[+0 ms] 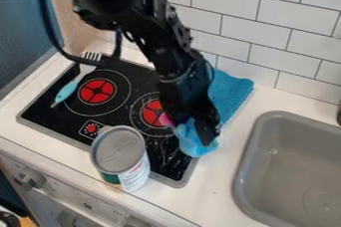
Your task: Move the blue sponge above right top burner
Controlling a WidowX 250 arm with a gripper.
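The black pincer (208,134) is low at the right front part of the toy stove (106,118), in front of a light blue, soft piece, which is probably the blue sponge (189,145). I cannot tell if the pincer is wide or narrow, or if it holds this sponge. The sponge is by the right edge of the stove, just beside the right red burner (152,113), and a small pink thing (165,119) is next to it. Behind the pincer, a darker blue towel (230,91) lies on the white table (233,132), near the tiled wall (266,37). A can (120,154) stands upright at the front of the stove. A fork (79,81) with a light blue handle lies to the left of the left red burner (97,90). The grey sink (293,156) is at the right.
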